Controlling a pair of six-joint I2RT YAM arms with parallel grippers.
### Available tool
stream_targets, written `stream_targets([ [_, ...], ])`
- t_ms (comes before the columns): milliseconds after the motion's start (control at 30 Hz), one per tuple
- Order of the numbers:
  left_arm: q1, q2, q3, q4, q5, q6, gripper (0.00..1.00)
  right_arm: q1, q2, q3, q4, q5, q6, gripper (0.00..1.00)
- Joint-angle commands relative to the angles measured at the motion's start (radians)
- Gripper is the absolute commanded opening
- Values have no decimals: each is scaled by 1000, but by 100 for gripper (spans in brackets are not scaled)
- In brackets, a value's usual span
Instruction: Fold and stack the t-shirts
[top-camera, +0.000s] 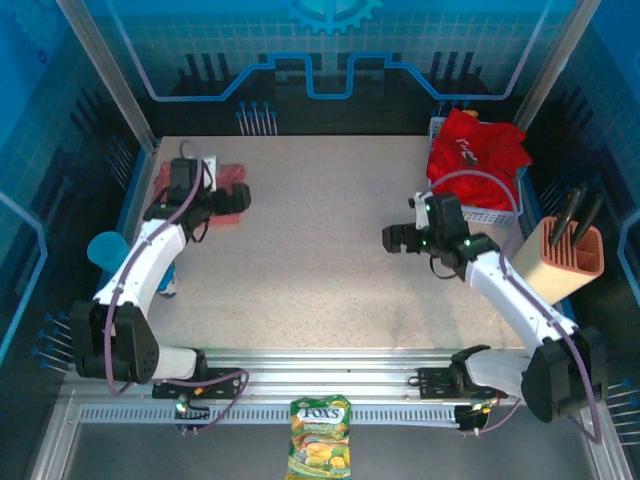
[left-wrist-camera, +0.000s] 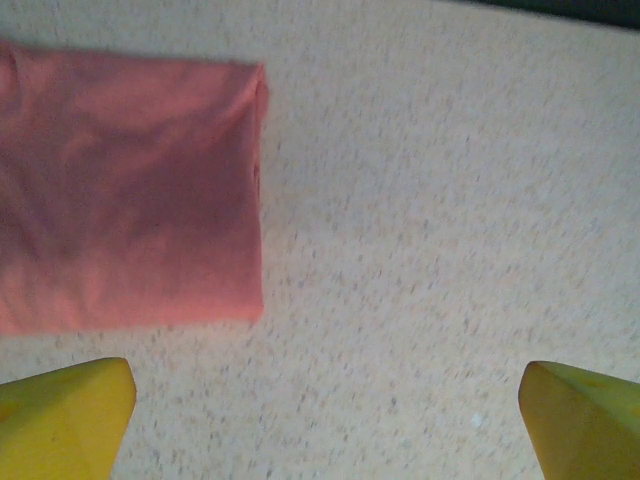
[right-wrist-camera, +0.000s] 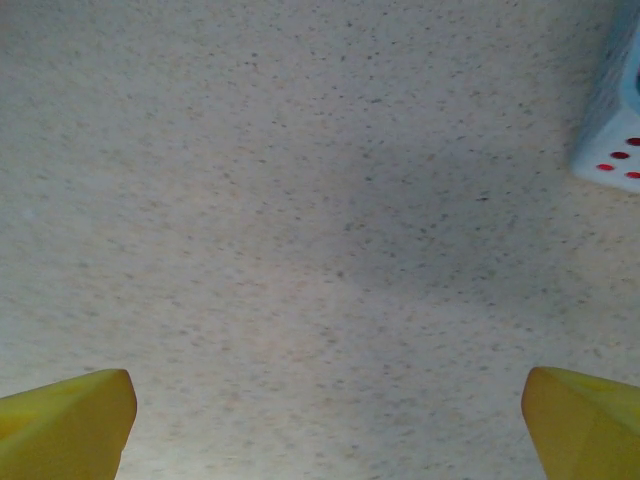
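A folded salmon-pink t-shirt (top-camera: 232, 176) (left-wrist-camera: 120, 190) lies flat at the table's far left. My left gripper (top-camera: 232, 198) (left-wrist-camera: 325, 425) hovers beside its right edge, open, with bare table between the yellow fingertips (left-wrist-camera: 65, 415). Bright red t-shirts (top-camera: 476, 150), one with a small white print, are heaped in the white mesh basket (top-camera: 478, 212) at the far right. My right gripper (top-camera: 400, 238) (right-wrist-camera: 328, 425) hangs open over bare table just left of the basket, nothing between its fingertips (right-wrist-camera: 580, 420).
A basket corner (right-wrist-camera: 612, 130) shows at the right wrist view's upper right. A tan holder with dark tools (top-camera: 565, 255) stands right of the right arm. A blue cup (top-camera: 106, 250) sits at the left edge. A candy bag (top-camera: 320, 450) lies on the front rail.
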Motion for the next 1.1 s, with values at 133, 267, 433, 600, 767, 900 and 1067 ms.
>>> stream_targets([
  [133,1,-93,-346,410,-79,98,99,-54,-136,-269,416,183,-208,100],
  [267,2,-35,-486,689,-162,41,99,-105,-149,-387,597,162,-220,100],
  [433,-1,68,-570,952,-239,45,99,-157,-96,-470,824,166,-268,100],
  [600,2,191,-689,1308,-249,66,99,-232,61,-514,1078,54,-306,100],
  [767,-1,214,-673,1308,-252,76,99,-264,184,-408,1017,11,-281,100],
  [900,-1,209,-670,1291,-254,71,99,-261,178,-466,1171,-117,-226,100],
  [1067,-1,211,-671,1298,-252,74,99,-254,351,-494,1389,-46,-221,100],
])
